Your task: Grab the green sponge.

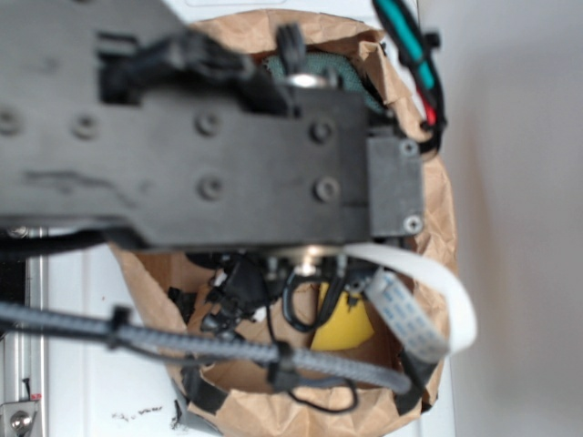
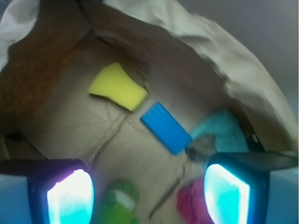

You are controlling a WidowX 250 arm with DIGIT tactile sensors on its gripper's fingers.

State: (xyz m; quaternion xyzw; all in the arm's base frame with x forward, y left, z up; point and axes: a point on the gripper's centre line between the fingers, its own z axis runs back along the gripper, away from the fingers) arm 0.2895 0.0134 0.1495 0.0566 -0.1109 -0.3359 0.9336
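The green sponge (image 2: 117,87), a flat yellow foam trapezoid, lies on the floor of a brown paper bag (image 2: 60,116) in the wrist view, up and left of centre. In the exterior view a yellow patch of the sponge (image 1: 344,323) shows under the arm inside the bag (image 1: 428,300). My gripper (image 2: 147,196) hangs above the bag floor, open, its two glowing pads (image 2: 70,198) wide apart with nothing between them. The sponge is well ahead of the fingertips, not touching them.
A blue rectangular block (image 2: 165,127) lies just right of the sponge. A teal cloth item (image 2: 224,130), a pink object (image 2: 191,203) and a green plush toy (image 2: 120,200) lie on the bag floor near the fingers. Crumpled bag walls (image 2: 224,60) rise all round.
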